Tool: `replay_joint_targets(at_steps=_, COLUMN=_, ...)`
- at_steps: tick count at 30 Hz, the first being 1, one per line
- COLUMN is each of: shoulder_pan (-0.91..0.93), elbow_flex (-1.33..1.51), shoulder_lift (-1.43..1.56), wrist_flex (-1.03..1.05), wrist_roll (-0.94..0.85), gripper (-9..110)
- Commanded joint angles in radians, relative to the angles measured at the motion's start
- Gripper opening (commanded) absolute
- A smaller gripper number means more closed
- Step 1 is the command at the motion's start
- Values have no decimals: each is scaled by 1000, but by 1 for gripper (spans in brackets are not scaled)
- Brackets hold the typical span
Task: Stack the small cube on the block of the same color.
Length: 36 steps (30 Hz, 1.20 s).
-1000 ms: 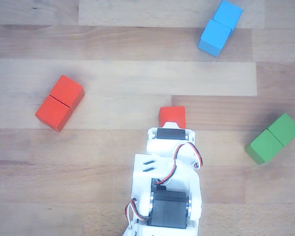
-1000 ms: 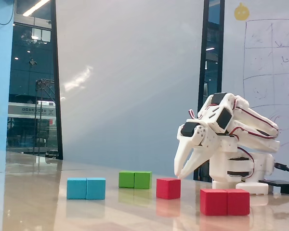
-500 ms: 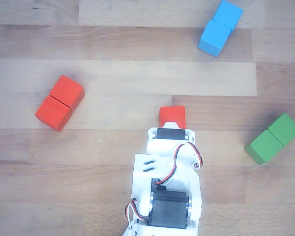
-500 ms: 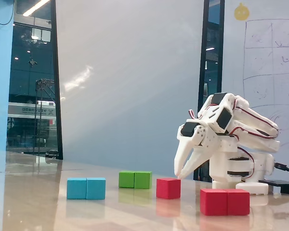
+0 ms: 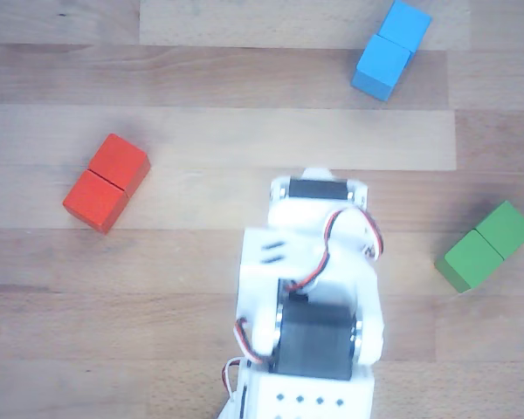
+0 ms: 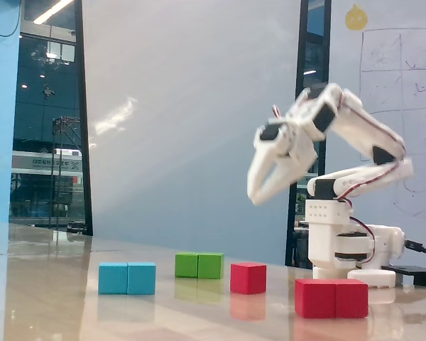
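White plastic fingers (image 6: 255, 193) are hanging in the air above the counter (image 6: 57, 298) in the fixed view, pointing down and blurred, holding nothing; whether they are parted or pressed together I cannot tell through the blur. Just below them and slightly to the left in that view, the small cube (image 6: 248, 277) is sitting alone on the counter, touching nothing. In the other view the arm (image 5: 310, 288) is covering the cube completely, so it is not showing there, and the fingers are hiding under the arm's white body. To the right of the cube and nearer the camera in the fixed view, the block (image 6: 331, 298) is lying flat with its seam across the middle; in the other view the block (image 5: 106, 182) is lying at the left, turned at an angle, well apart from the arm. A green block (image 6: 199, 265) is resting farther back, left of the cube, and a blue block (image 6: 127, 278) is lying farther left again. In the other view the blue block (image 5: 390, 48) is sitting at the top right and the green block (image 5: 484, 245) at the right edge.
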Motion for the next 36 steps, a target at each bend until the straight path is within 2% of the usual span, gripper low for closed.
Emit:
replay_joint_targets(at_steps=1, shoulder_pan=8, elbow_flex=-314, shoulder_lift=-253, wrist_flex=14, wrist_roll=8, gripper=0)
replay_joint_targets(at_steps=14, shoulder_pan=6, elbow_flex=-466, shoulder_lift=-767, wrist_flex=14, wrist_roll=-3, gripper=0)
replay_joint_targets(at_steps=36, shoulder_pan=-5, elbow_flex=-460, shoulder_lift=-881, wrist_flex=193, wrist_roll=-3, gripper=0)
